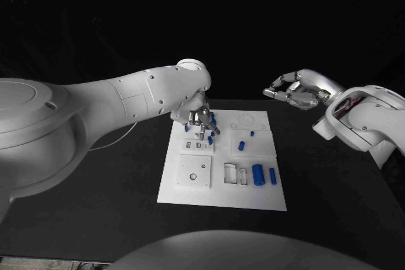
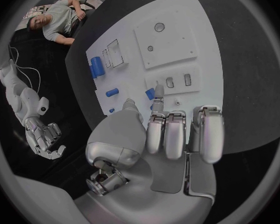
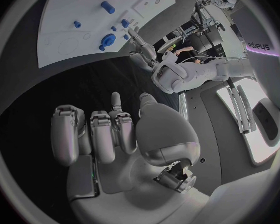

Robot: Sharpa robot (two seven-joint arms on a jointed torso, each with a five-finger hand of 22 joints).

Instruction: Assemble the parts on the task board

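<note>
Plastic is what the parts look like: small blue pieces on the white task board point(image 1: 192, 191), which lies flat in the middle of the black tabletop point(image 1: 337, 211). They are probably light, stiff and smooth, so a fingertip pinch should lift them, but a round one could roll or squirt out sideways if squeezed off-centre.

The left hand point(image 1: 199, 119) reaches down over the far part of the board, fingers pointing down and close together. In the left wrist view its fingertips point(image 2: 157, 90) sit right beside a small blue peg point(image 2: 150, 93) near two little slots point(image 2: 179, 80); I cannot tell whether the peg is pinched or merely touched. The right hand point(image 1: 292, 89) hangs in the air beyond the board's far right corner, well apart from it, fingers curled inward with nothing in them.

Nearer the robot lie the larger pieces: a thick blue cylinder point(image 1: 257, 174) and a thinner one point(image 1: 273, 176) side by side, with a short blue piece point(image 1: 242, 145) further up the board. The cylinders are best taken across the middle of their length, thumb against fingers. A square white block point(image 1: 195, 171) with small holes and two frame-like openings point(image 1: 235, 174) look like seats. These are likely tight, so a part should go in straight; tilting could jam it.
</note>
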